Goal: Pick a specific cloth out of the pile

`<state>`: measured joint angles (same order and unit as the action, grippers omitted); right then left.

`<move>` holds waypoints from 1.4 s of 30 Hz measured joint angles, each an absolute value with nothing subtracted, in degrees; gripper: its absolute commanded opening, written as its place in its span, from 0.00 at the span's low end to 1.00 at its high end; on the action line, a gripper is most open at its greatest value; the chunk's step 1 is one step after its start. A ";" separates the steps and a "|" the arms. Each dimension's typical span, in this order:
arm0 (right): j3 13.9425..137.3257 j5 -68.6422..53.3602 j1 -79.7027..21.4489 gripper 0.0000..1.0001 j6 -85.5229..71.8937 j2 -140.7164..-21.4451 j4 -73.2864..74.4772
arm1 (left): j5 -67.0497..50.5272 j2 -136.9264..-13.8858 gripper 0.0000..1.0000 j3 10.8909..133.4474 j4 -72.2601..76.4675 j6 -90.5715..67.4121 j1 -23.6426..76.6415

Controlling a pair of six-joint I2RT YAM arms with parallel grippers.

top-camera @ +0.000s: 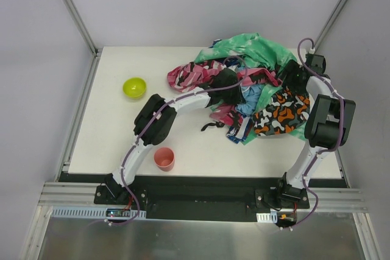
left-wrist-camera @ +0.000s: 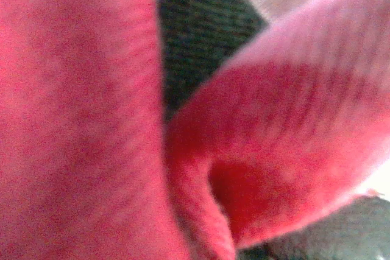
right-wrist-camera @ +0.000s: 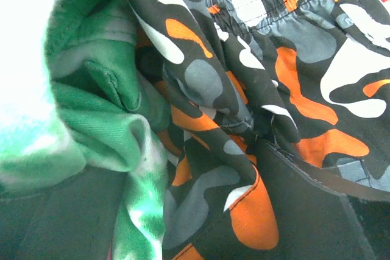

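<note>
From above we see the pile (top-camera: 256, 68) heaped across the middle and right of the table (top-camera: 109, 132). The cloth (top-camera: 250, 99), a plain light blue patch, shows near the middle of the pile, between the pink camouflage cloth (top-camera: 190, 75) and the orange camouflage cloth (top-camera: 279, 117). The left gripper (top-camera: 226, 83) is sunk into the pink folds just left of that blue patch. The right gripper (top-camera: 292, 76) presses into the pile's right side, where the green mottled cloth (top-camera: 256, 50) meets the orange.

Only the overhead view shows the light blue piece. The left wrist camera is filled with blurred pink fabric and a dark knit strip, its fingers hidden, so we cannot tell how its jaws stand. The right wrist camera shows orange camouflage beside green folds — there too we cannot tell open from closed.

A yellow-green bowl (top-camera: 134, 87) and a pink cup (top-camera: 164, 158) stand on the left, well apart from the pile.
</note>
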<state>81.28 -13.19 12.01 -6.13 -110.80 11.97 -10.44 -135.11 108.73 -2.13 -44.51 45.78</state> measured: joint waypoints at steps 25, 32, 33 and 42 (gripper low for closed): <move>74.00 -10.76 12.34 0.89 -8.47 -105.86 9.52 | 10.13 -75.53 0.00 86.39 -6.79 -15.88 45.30; 74.00 -9.91 12.56 0.96 -7.88 -100.88 14.98 | 18.68 -70.96 0.00 86.65 -9.02 -8.86 41.85; 74.00 -9.67 12.56 0.96 -7.66 -99.81 15.81 | 19.62 -70.46 0.00 86.63 -9.65 -8.21 40.73; 73.97 -0.47 12.43 0.95 -3.25 -83.13 23.77 | 30.46 -63.86 0.00 84.99 -12.71 -4.56 31.55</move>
